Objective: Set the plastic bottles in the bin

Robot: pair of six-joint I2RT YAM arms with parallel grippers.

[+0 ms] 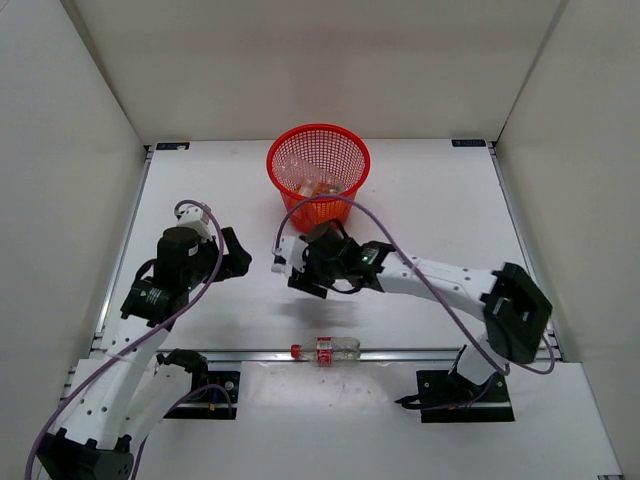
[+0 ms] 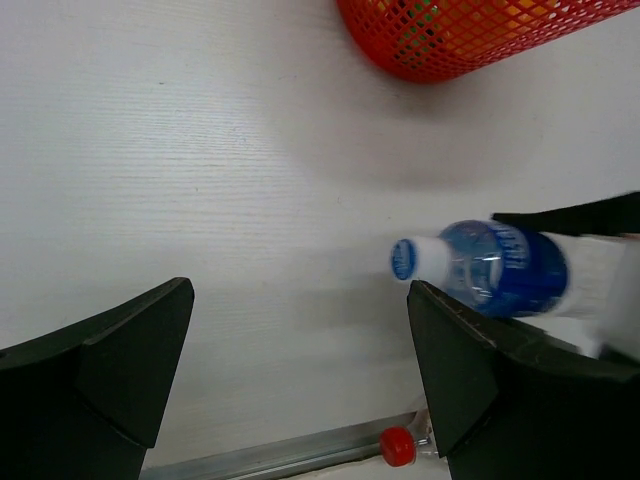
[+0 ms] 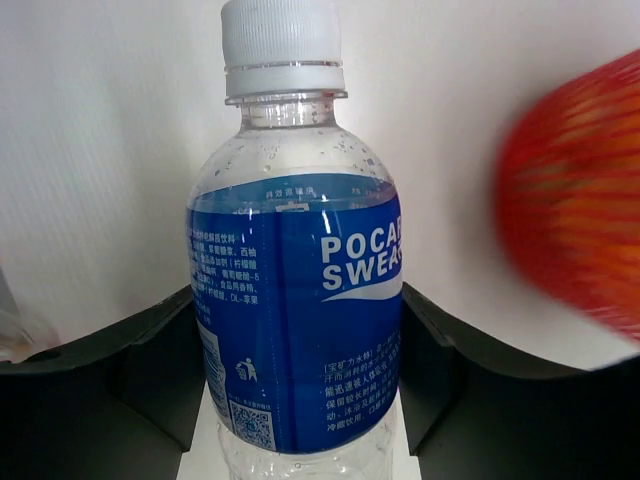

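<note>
Top external: found bin [image 1: 318, 126] upright at far middle of table [image 1: 200, 190], with clear and orange bottles [image 1: 305, 182] already lying inside; could not count them surely. Caught orange and a bit of green through mesh in left wrist view too, so judged most of the job done.

Saw right gripper [image 1: 297, 265] just short of bin on its near side, pinching blue-labelled bottle [image 3: 298, 310] across the label, fingers [image 3: 140, 370] pressed on either side, cap pointing away from wrist. Appeared raised off table and not yet over rim. Judged this one partway to bin, needing only to be carried over and let go.

Found left gripper [image 2: 300, 390] spread wide and holding nothing, hovering over bare table to left of right gripper.

Spotted red-capped bottle [image 1: 328, 350] lying on its side along metal rail [image 1: 420, 352] at near edge, well apart from bin and touched by neither gripper. Saw no other bottle outside bin. Reckoned two left: one in hand, one yet to be picked up.
</note>
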